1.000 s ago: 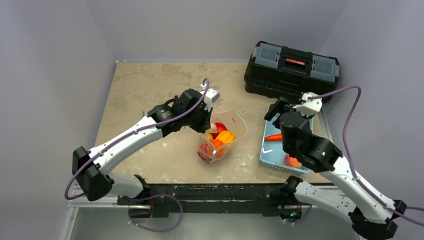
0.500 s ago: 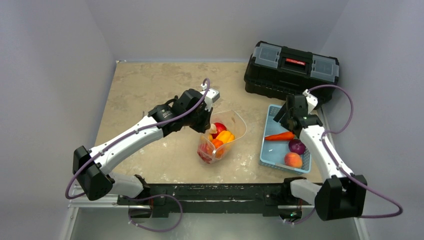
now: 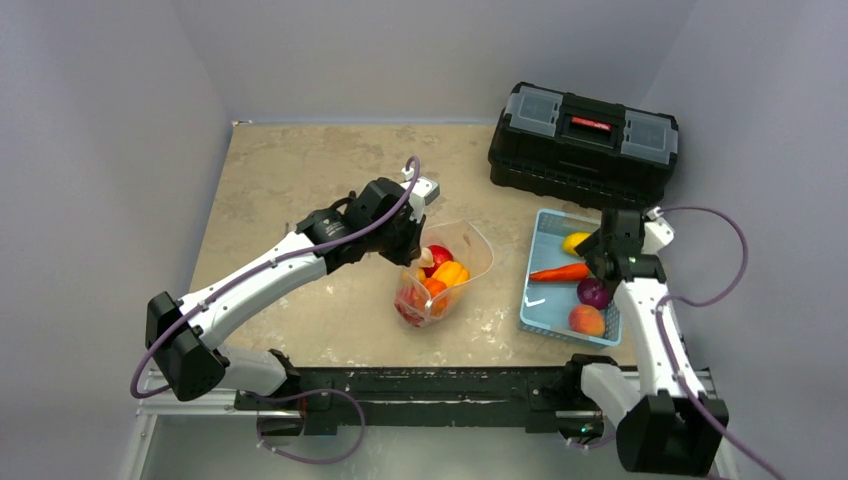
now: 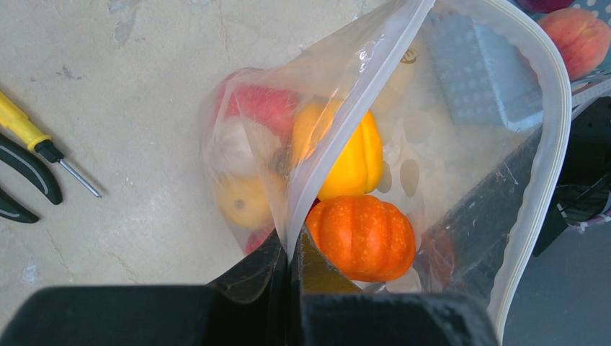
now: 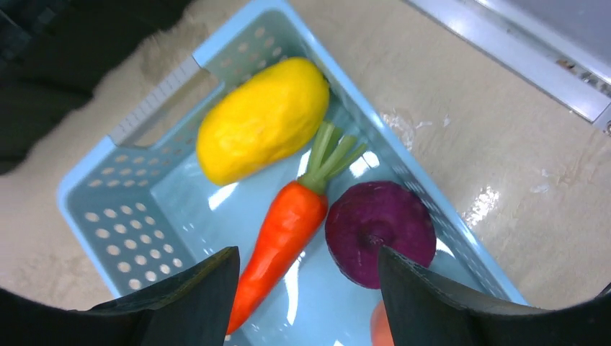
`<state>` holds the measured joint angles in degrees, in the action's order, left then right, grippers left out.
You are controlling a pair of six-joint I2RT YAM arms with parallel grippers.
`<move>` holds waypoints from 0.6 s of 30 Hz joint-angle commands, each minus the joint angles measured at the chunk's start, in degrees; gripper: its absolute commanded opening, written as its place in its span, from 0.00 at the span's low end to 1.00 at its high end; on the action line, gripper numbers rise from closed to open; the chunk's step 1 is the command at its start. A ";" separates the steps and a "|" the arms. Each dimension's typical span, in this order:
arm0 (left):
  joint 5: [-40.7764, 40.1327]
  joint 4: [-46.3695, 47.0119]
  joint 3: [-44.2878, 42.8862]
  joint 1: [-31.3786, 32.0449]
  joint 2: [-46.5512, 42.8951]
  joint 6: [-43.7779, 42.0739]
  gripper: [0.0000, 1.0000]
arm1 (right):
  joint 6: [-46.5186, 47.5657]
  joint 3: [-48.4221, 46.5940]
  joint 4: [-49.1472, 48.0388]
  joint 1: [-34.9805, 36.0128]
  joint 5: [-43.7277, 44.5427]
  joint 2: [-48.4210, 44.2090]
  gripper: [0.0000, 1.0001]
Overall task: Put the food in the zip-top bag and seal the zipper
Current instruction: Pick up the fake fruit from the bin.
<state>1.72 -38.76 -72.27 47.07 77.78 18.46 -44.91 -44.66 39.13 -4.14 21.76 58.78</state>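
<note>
The clear zip-top bag (image 3: 455,268) stands open mid-table, its zipper (image 4: 558,94) running round the mouth. My left gripper (image 3: 405,245) is shut on the bag's near rim (image 4: 292,249). Inside lie an orange pumpkin (image 4: 362,238), a yellow pepper (image 4: 353,155) and red (image 4: 263,108) and yellow (image 4: 245,202) pieces. My right gripper (image 3: 600,252) hovers open and empty (image 5: 306,252) over the blue tray (image 5: 130,216). The tray holds a yellow fruit (image 5: 263,130), a carrot (image 5: 288,216), a purple onion (image 5: 380,232) and a peach (image 3: 586,320).
A black toolbox (image 3: 583,140) stands at the back right, just behind the tray (image 3: 545,218). A yellow-handled screwdriver (image 4: 36,144) and black plier handles (image 4: 25,180) lie on the table left of the bag. Walls close in on three sides.
My right arm has swung right and its gripper now slants down over the tray's right side, uncovering the food in it. My left gripper and the bag have not moved.
</note>
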 commanded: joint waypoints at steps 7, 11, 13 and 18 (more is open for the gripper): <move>1.22 0.62 -1.56 0.22 -1.41 0.61 0.00 | -10.82 -2.40 11.78 -1.69 5.72 -0.37 0.77; 1.01 0.59 -1.55 0.22 -1.66 0.61 0.00 | -11.83 0.13 13.54 -1.71 -1.46 0.58 0.79; 1.16 0.60 -1.56 0.22 -1.65 0.66 0.00 | -12.25 0.76 14.95 -1.70 -2.44 -0.19 0.79; 2.20 0.91 -1.49 0.22 -1.52 0.92 0.00 | -12.51 2.01 19.09 -1.70 -0.51 0.44 0.82</move>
<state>2.55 -38.74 -72.27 47.07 77.78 18.48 -55.53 -43.38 53.69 -5.65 21.15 59.18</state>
